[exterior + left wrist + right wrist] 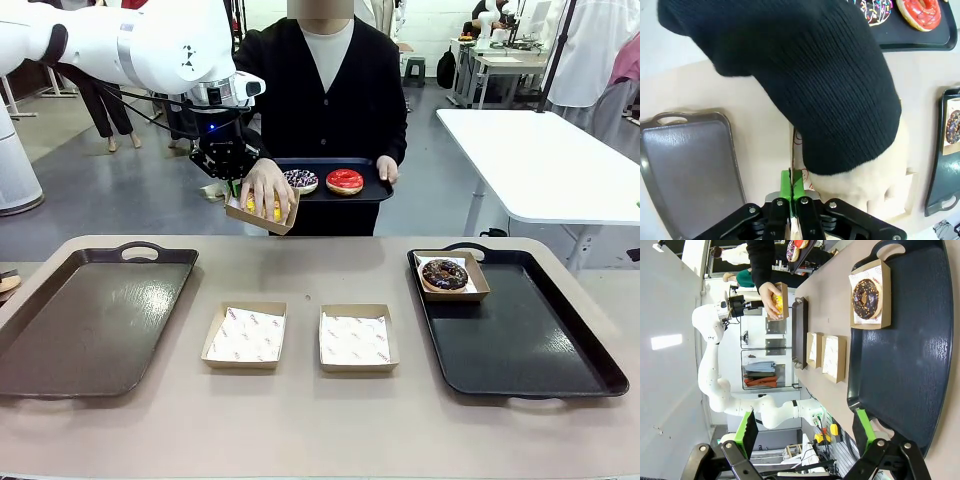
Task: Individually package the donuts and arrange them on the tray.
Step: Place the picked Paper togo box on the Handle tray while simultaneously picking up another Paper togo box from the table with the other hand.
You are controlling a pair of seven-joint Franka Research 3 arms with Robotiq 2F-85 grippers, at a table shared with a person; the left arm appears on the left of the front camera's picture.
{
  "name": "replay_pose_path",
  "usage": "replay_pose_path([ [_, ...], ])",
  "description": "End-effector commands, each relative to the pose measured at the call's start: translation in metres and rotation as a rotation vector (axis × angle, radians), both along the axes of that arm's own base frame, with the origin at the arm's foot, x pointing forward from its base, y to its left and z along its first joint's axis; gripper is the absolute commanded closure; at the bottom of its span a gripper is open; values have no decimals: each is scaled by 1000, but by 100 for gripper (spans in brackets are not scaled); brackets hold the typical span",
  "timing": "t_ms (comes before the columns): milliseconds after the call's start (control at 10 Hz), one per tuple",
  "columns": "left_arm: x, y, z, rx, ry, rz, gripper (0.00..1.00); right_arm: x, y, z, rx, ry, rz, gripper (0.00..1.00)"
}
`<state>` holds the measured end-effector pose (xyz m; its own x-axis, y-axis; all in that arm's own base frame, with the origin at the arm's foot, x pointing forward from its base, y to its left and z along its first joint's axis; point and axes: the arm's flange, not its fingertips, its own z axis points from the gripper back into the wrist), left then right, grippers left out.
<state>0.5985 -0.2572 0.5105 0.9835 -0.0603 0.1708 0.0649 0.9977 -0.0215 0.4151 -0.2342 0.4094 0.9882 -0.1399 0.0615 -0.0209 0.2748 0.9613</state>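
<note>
Two empty lined cartons (245, 336) sit side by side nearest the lens at six o'clock on the counter (300, 420). They lie between a bare left tray (60, 330) at nine and the right tray (540, 345) at three, where the chocolate donut (445, 275) is already boxed in the far-left corner. Toward eleven o'clock, above the counter's far edge, the left jaws clamp one wall of a carried carton (262, 222) while the person's hand (268, 185) presses the yellow donut (262, 208) into it. At twelve the person's other hand (388, 172) holds a small serving tray (370, 192) carrying the sprinkled donut (300, 180) and the red donut (344, 181).

From the left wrist, the green pads (791, 182) at six o'clock are pinched together on the carton's thin upright wall. A black sleeve (805, 75) and the hand cover the yellow donut, which I judge lies just beyond the jaws toward four o'clock.

From the right wrist, the right jaws stand wide apart and hold nothing, out past the right tray. The chocolate donut sits at one o'clock, well apart from them.

The donuts look light and soft, with frosting that would smear, so each is better moved by its carton. That card is thin and will likely flex. A hold on a wall near a corner, kept level, seems safest.
</note>
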Motion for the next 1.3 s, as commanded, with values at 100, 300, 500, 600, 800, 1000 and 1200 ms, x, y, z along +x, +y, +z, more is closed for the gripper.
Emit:
replay_pose_path([
  [100, -2, 2, 2, 2, -5, -2, 100, -1, -1, -1, -2, 1, -6, 0],
  [300, -2, 2, 2, 2, -5, -2, 100, -1, -1, -1, -2, 1, -6, 0],
  [500, -2, 2, 2, 2, -5, -2, 100, -1, -1, -1, -2, 1, -6, 0],
  [600, -2, 2, 2, 2, -5, -2, 100, -1, -1, -1, -2, 1, -6, 0],
  [800, -2, 2, 2, 2, -5, -2, 100, -1, -1, -1, -2, 1, -6, 0],
  [1000, -2, 2, 2, 2, -5, -2, 100, -1, -1, -1, -2, 1, -6, 0],
  [1200, 0, 0, 0, 0, 0, 0, 99, 0, 0, 0, 0, 0, 0, 0],
])
